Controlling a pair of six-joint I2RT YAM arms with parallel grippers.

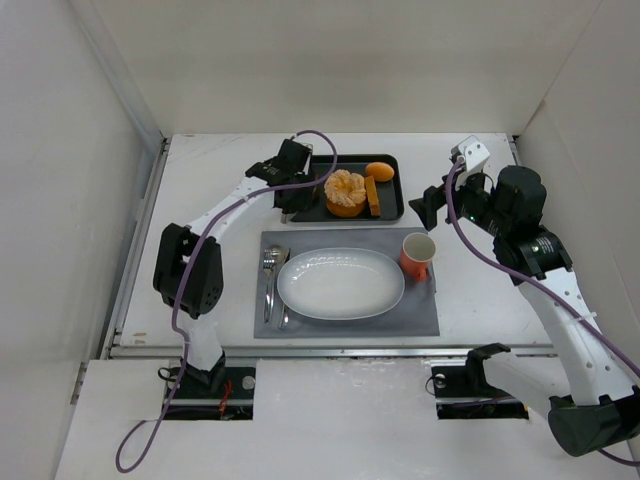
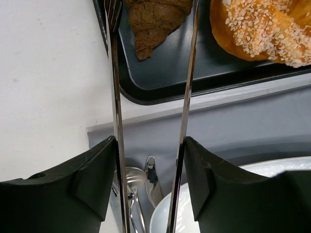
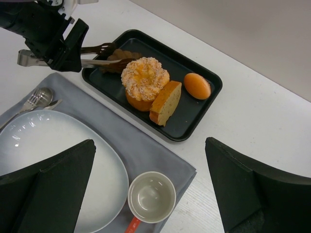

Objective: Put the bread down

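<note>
The bread, a dark brown lumpy pastry, lies in the left end of the black tray. My left gripper is shut on a pair of metal tongs. The two blades of the tongs reach forward and straddle the bread, one on each side. Whether they press on it does not show. In the top view my left gripper hides the bread. My right gripper hangs open and empty above the cup, right of the tray.
The tray also holds a round sugared bun, a yellow cake slice and a small orange oval. A white oval plate, cutlery and the orange cup sit on a grey placemat. White walls enclose the table.
</note>
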